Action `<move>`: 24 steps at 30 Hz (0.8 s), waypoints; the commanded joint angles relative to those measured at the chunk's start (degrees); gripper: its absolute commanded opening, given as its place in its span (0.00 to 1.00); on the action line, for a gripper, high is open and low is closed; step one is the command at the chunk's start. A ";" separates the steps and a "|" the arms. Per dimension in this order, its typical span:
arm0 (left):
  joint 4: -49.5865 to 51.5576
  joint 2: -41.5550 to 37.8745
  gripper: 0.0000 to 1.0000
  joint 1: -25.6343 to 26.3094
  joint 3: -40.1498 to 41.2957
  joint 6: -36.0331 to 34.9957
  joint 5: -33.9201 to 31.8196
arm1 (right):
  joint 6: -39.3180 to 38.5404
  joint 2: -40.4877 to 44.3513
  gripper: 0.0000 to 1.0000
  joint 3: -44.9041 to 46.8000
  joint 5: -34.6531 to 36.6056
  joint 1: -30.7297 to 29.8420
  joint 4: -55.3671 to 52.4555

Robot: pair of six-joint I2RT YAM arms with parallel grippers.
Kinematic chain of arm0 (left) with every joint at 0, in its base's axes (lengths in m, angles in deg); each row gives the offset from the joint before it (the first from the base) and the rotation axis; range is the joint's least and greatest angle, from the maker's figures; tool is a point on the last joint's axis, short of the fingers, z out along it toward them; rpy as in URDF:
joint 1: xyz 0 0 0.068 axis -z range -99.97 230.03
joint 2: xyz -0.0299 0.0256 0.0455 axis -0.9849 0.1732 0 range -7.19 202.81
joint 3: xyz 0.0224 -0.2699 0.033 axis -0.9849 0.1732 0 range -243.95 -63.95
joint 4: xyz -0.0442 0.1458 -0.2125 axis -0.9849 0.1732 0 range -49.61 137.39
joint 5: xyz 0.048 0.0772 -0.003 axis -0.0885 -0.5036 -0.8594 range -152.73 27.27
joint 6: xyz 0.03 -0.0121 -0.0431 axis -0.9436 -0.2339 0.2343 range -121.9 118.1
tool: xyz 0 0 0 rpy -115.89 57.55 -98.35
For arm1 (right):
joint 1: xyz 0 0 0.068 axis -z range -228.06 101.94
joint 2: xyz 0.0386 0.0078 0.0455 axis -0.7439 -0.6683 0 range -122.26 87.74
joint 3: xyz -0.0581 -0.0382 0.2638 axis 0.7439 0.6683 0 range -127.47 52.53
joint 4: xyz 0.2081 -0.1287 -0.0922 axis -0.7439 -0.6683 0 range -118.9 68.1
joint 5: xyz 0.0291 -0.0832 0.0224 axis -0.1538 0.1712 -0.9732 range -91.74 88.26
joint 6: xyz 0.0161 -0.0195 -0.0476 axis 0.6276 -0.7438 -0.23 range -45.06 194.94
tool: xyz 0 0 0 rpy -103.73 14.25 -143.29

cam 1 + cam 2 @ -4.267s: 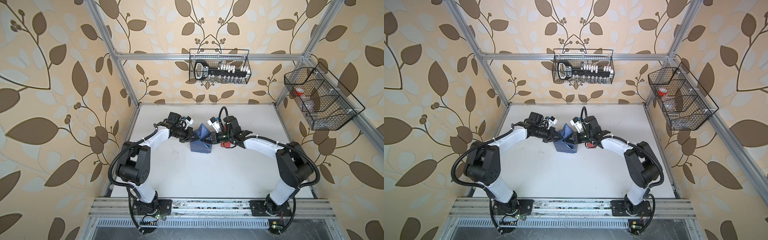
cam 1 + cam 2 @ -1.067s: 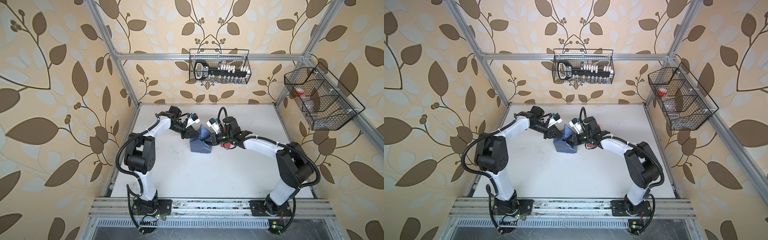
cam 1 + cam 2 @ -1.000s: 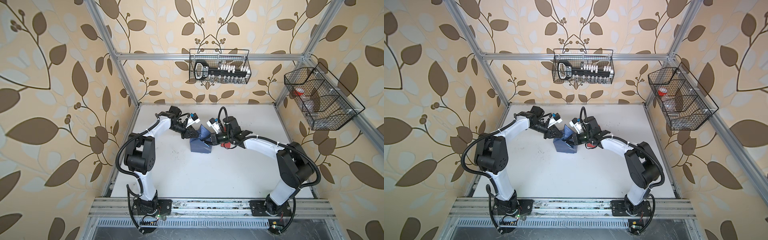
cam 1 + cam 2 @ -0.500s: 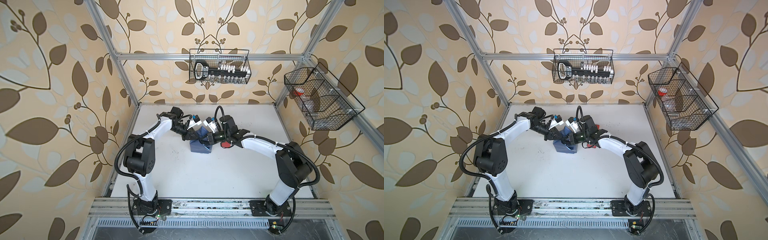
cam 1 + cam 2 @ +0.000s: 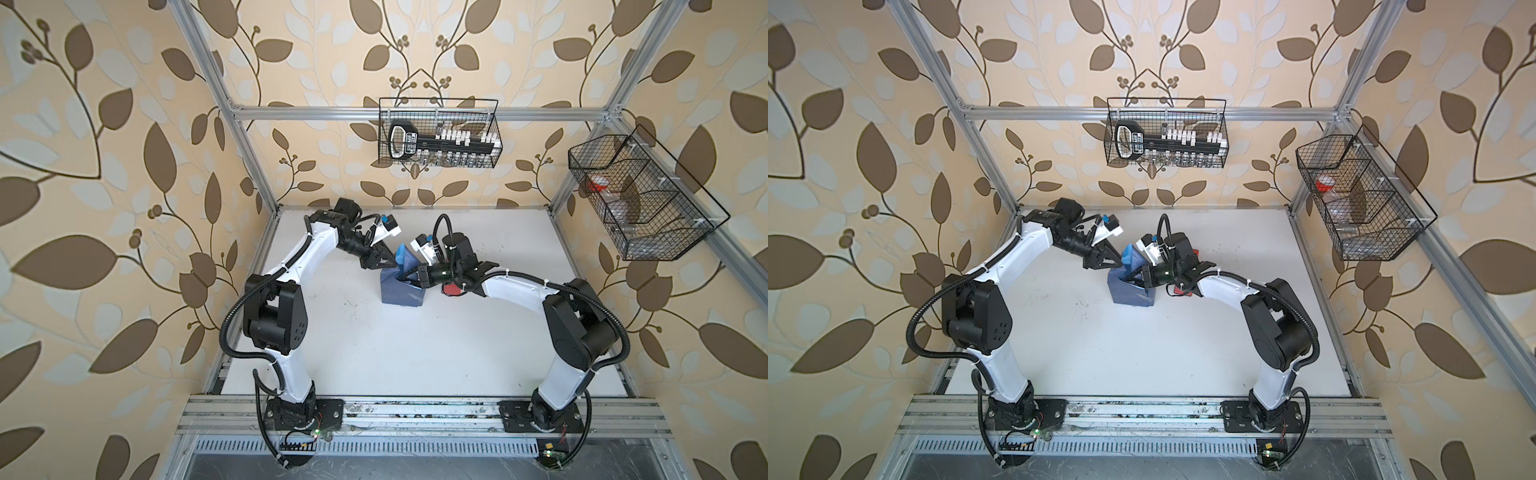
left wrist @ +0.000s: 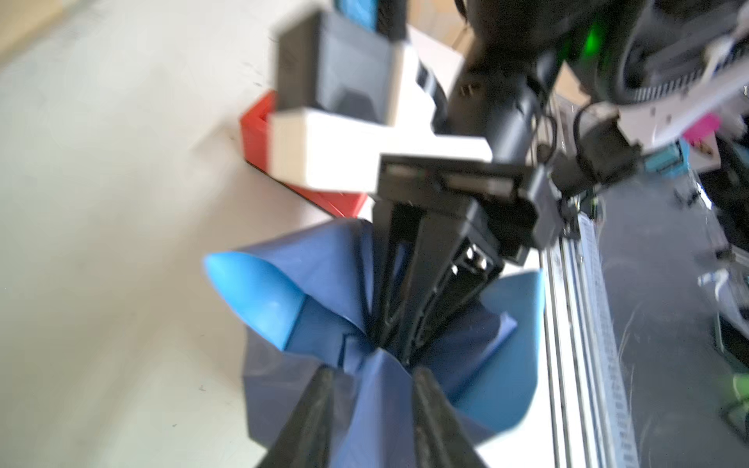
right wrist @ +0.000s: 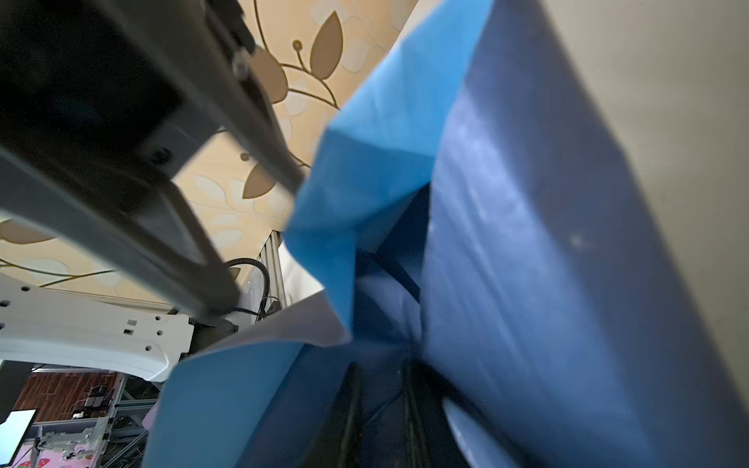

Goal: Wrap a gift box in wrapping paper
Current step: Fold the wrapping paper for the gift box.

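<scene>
- In the last half second the left gripper has parted its jaws and drawn a little back from the parcel. In the left wrist view its fingers stand apart, with a ridge of paper lying loose between them, not pinched.
- Over the last second the right gripper has edged further into the open end of the wrapping paper. Its jaws stand narrow and the tips are buried in the folds; whether they pinch a layer cannot be told.
- This looks like a hand-over. The left has let the end flap go and the right still has its tips in the folds. The light-blue flap stands up unfolded, so this end is probably not yet closed.
- The gift box is hidden inside the paper. The parcel lies at the far middle of the desk, between the two grippers. The red tape dispenser sits just beside it, under the right arm.
- Only the top views give this layout.
- Only the left wrist view shows the right gripper's fingers going down into the gathered pleats.
- Only the right wrist view looks into the dark open end behind the flap. The left wrist view is blurred.
</scene>
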 commanded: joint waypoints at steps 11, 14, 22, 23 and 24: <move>5.43 1.66 0.46 -5.03 -4.23 -1.87 6.06 | -1.82 0.76 0.22 3.13 3.00 -0.70 -6.14; 2.19 -3.96 0.48 -5.96 -0.60 1.42 5.30 | -1.80 1.41 0.22 2.08 2.29 -0.82 -6.56; 2.40 -7.58 0.43 -8.94 4.30 16.29 -1.73 | -2.31 4.11 0.24 -1.70 1.05 -0.91 -8.51; 3.58 -7.49 0.38 -8.85 4.89 16.54 -1.28 | -2.48 4.59 0.24 -1.87 0.93 -0.89 -8.68; 4.02 -7.61 0.31 -8.85 5.93 17.31 -1.42 | -2.70 5.19 0.25 -1.98 0.81 -0.96 -8.77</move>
